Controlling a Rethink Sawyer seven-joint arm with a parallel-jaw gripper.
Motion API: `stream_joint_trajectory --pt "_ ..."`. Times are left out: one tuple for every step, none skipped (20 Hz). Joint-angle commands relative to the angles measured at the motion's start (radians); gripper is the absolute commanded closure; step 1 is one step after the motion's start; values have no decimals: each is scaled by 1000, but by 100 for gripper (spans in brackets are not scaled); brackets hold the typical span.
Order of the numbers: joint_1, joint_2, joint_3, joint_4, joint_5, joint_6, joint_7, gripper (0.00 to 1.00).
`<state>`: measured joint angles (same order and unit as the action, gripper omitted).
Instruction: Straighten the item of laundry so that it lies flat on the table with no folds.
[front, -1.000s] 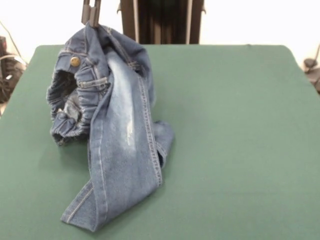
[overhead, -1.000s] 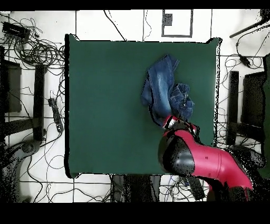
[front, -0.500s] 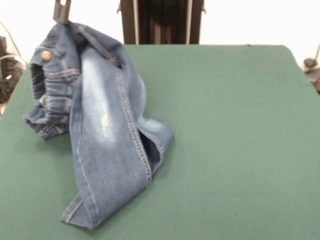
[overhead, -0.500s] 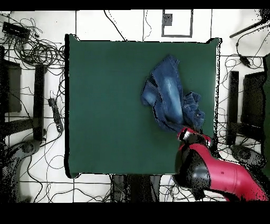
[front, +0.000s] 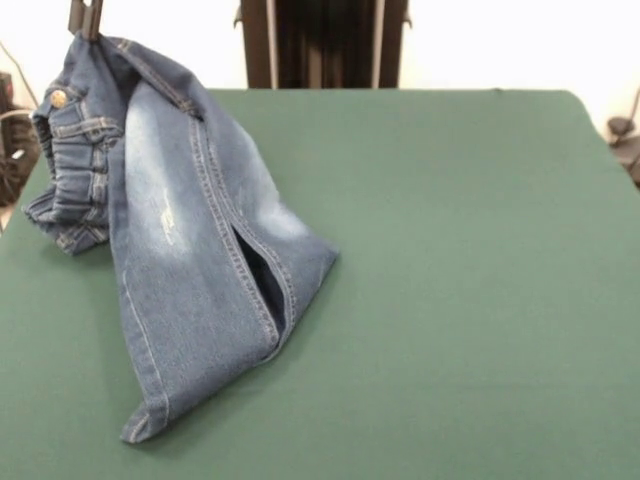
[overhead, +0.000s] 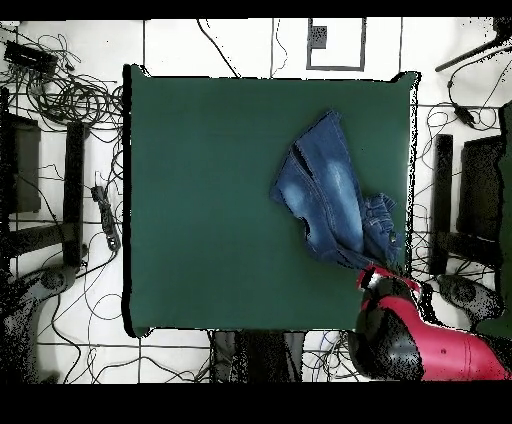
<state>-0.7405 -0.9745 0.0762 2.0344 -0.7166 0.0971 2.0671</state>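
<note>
The item of laundry (front: 190, 250) is a small pair of blue denim jeans with pale faded patches and a brass button. Its waist end is lifted at the far left of the table (front: 450, 250) in the front view, and the legs trail down onto the green top, folded over each other. My gripper (front: 85, 22) is shut on the waistband's top edge at the picture's upper left. From overhead the jeans (overhead: 335, 200) stretch from the table's (overhead: 220, 200) right part toward its lower right corner, where the gripper (overhead: 378, 272) holds them.
Cables and dark stands (overhead: 60, 150) lie on the floor round the table. The red arm (overhead: 430, 345) reaches in from the lower right, off the table's corner. A dark pedestal (front: 325, 45) stands behind the far edge.
The gripper has carried the waistband further toward the table's corner, left in the front view. The jeans have been pulled out longer and the bunched waist now hangs flatter.
</note>
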Motion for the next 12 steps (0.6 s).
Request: stream_joint_trajectory --pt "39 21 100 90 -81 -39 -10 100" --pt "35 17 105 93 -85 -35 -10 100" --pt "33 15 107 94 -87 -33 -9 100" --pt "32 12 110 96 -87 -30 -9 100" --pt "31 14 110 95 -89 -32 -6 100" --pt "30 17 112 93 -91 -34 -3 100" --pt "27 22 115 92 -94 -35 -2 100" --pt "25 24 117 90 -98 -36 -2 100" --pt "20 24 122 91 -102 -36 -4 100" --pt "11 22 130 96 -105 -37 -8 100" --pt "-2 17 142 104 -106 -35 -12 100" --pt "-11 9 149 112 -106 -34 -14 100"
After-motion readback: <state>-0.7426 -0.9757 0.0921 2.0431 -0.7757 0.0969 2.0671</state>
